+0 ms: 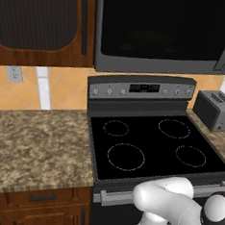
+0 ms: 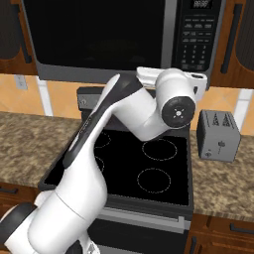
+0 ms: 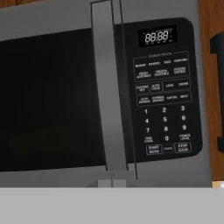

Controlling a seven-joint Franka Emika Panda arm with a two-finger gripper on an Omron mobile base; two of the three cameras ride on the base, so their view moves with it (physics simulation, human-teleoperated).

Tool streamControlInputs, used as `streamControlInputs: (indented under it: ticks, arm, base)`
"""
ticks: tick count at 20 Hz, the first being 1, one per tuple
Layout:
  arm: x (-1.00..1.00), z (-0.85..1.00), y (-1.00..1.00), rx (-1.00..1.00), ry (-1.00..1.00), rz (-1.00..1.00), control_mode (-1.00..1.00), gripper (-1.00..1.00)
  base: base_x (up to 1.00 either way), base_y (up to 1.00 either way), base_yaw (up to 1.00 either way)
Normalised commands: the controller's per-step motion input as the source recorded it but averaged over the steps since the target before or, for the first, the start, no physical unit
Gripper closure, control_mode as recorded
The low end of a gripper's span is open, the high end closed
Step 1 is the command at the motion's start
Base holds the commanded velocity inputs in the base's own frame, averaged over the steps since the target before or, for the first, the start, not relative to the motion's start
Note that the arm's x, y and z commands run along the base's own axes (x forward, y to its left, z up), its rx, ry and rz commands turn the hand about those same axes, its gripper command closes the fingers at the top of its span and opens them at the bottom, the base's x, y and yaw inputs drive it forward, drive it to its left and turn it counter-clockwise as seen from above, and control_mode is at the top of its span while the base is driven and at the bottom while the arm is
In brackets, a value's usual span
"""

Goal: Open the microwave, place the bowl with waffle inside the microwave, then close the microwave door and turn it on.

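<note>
— What sits ahead of you, left to right?
— The microwave door [image 3: 48,100] is flush in the microwave [image 1: 165,32] above the stove [image 1: 155,142]; then its handle [image 3: 107,96]; then the keypad [image 3: 164,109].
— And your gripper?
— Fully closed, holding nothing.

Kitchen fittings, non-task items.
Black-topped stove [image 1: 155,142] with four ring marks, set between two stretches of speckled granite counter [image 1: 34,141]; grey control panel [image 1: 141,89] with knobs and a dark display along its back edge. Small grey two-slot toaster [image 2: 218,135] standing upright on the counter just right of the stove, near the back wall. Dark ribbed wooden cabinet door [image 1: 41,16] with a vertical dark handle, upper left. Grey wall outlet [image 1: 14,73] on the orange tiled backsplash above the left counter. Wooden drawer front [image 1: 41,198] beneath the counter's front edge.
</note>
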Motion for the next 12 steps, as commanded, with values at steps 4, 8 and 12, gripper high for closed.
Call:
streamControlInputs:
  ticks: [4,8,12]
  arm:
    - [0.22,0.00,-0.16,0.00,0.00,-0.09,-1.00,1.00]
    - [0.30,0.00,0.00,0.00,0.00,-0.10,-1.00,1.00]
    - [0.36,0.00,-0.06,0.00,0.00,-0.01,-1.00,1.00]
  base:
    - [0.00,0.00,0.00]
    - [0.00,0.00,0.00]
    - [0.00,0.00,0.00]
